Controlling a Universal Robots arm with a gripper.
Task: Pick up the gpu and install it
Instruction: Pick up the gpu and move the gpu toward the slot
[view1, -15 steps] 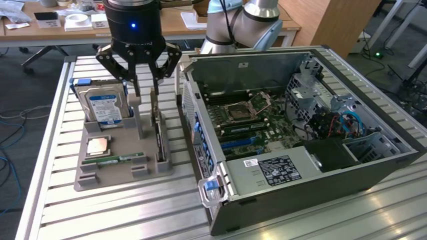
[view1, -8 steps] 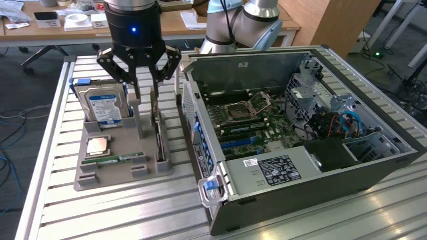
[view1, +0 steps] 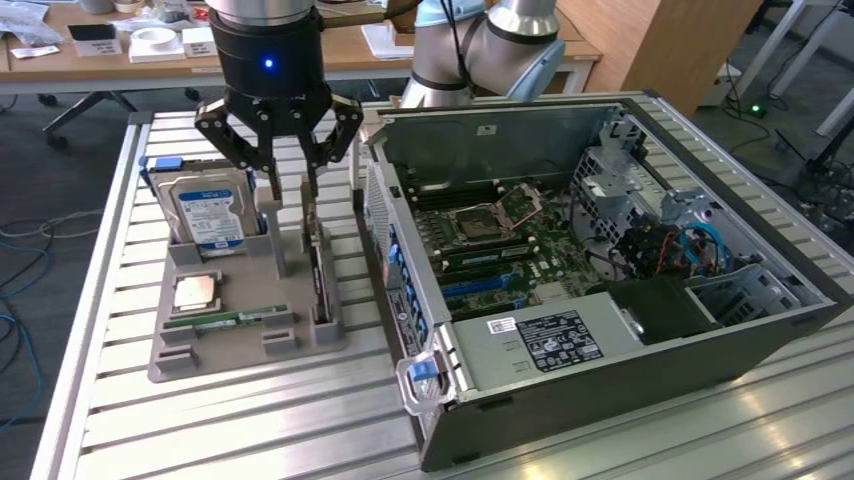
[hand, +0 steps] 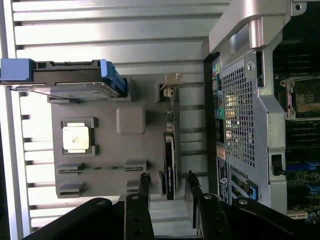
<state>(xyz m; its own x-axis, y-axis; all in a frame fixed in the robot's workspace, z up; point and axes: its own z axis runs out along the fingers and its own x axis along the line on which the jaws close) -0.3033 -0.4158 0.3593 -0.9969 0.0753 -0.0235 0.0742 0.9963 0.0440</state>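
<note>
Pick-up stage: the gripper (hand: 167, 181) hangs with jaws half-open astride the gpu (hand: 170, 160), which stands edgewise in its grey holder (hand: 131, 120), ungripped; a grip needs careful centring.

1. Black gripper (hand: 167, 175), small blue light on its body
2. Between the jaws: dark-faced gpu (hand: 170, 160)
3. Off to one side of the jaws: hard drive (view1: 211, 215), blue-and-white label, on a plain grey holder (view1: 240, 345)

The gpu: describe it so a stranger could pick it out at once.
Beside the open grey computer case sits a grey plastic holder tray. On its case-side edge stands the gpu, a thin dark card on edge, unlike the boxy blue-labelled hard drive.
</note>
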